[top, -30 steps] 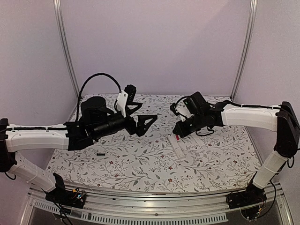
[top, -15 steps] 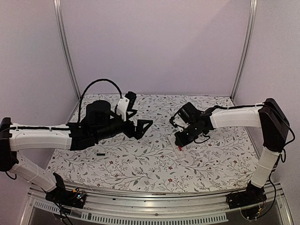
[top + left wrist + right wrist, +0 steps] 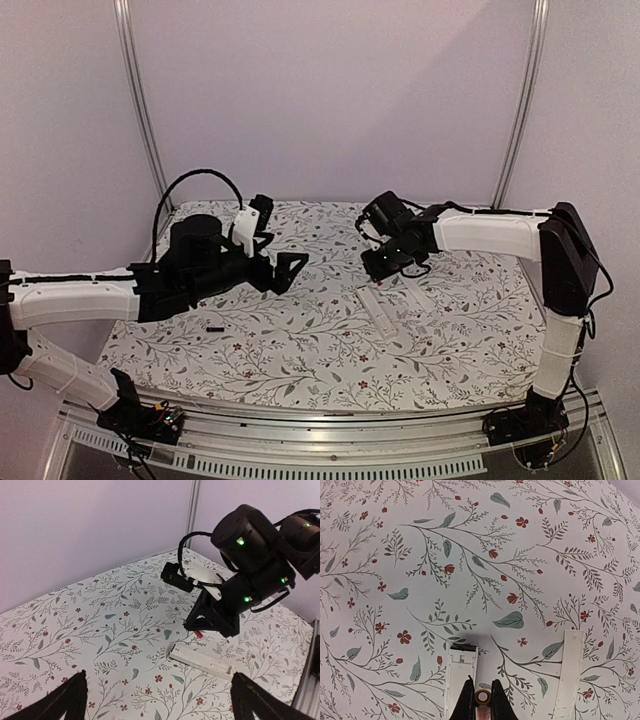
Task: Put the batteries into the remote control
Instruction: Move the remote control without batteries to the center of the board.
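Note:
The remote control is a slim white bar lying flat with its battery bay facing up and a black patch at its far end. My right gripper hovers just above that end, shut on a red battery that points down at the cloth beside the remote. My left gripper hangs open to the left of the remote, with nothing between its fingertips.
A thin flat white cover strip lies right of the remote. A small dark stick rests on the flowered cloth near the left arm. Metal posts and lilac walls close in the back and sides.
The right gripper dipped to the remote, then rose and drew back with the battery still in it. The left gripper pulled back to the left, staying open.

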Controlling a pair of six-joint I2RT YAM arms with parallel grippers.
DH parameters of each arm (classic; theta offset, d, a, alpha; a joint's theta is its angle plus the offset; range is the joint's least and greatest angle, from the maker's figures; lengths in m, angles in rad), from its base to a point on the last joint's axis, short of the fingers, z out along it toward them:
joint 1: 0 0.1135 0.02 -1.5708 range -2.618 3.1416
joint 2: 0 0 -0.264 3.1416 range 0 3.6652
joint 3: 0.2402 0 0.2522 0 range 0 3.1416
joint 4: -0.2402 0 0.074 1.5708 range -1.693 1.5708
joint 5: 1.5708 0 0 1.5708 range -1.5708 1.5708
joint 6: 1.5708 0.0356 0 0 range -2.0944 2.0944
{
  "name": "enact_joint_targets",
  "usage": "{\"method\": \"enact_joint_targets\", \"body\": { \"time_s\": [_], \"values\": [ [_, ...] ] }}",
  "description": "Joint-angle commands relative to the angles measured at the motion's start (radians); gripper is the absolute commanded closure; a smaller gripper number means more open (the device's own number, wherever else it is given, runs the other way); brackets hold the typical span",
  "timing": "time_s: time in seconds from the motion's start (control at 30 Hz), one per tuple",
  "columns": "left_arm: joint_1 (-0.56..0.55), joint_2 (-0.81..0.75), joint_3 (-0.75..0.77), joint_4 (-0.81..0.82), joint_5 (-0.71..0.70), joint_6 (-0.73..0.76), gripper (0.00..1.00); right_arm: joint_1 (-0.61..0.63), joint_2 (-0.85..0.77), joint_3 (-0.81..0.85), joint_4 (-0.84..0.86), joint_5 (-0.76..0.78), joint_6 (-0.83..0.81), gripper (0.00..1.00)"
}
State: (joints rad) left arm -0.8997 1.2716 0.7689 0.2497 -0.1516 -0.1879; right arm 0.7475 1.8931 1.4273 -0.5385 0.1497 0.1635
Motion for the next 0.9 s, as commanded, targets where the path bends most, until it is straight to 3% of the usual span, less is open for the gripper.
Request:
{"method": "enact_joint_targets", "body": {
  "time_s": [0.0,0.2,0.57,0.7,0.8,0.87],
  "values": [
    [0.021,-0.034,-0.028,-0.041,-0.029,0.006,0.0,-0.01,0.117,0.072,-0.067,0.078,-0.034,1.0],
    [0.028,-0.086,-0.04,-0.076,-0.045,0.022,0.0,-0.01,0.184,0.096,-0.085,0.045,-0.042,1.0],
    [0.042,-0.115,-0.049,-0.098,-0.054,0.035,0.0,-0.008,0.179,0.027,-0.02,-0.236,-0.003,1.0],
    [0.042,-0.118,-0.052,-0.105,-0.052,0.044,0.0,0.002,0.165,0.01,-0.01,-0.272,0.018,1.0],
    [0.042,-0.116,-0.056,-0.108,0.001,0.074,0.0,0.003,0.141,0.016,-0.012,-0.292,0.0,1.0],
    [0.042,-0.104,-0.061,-0.111,0.109,0.142,0.0,0.002,0.114,0.029,-0.016,-0.314,-0.032,1.0]
  ]
}}
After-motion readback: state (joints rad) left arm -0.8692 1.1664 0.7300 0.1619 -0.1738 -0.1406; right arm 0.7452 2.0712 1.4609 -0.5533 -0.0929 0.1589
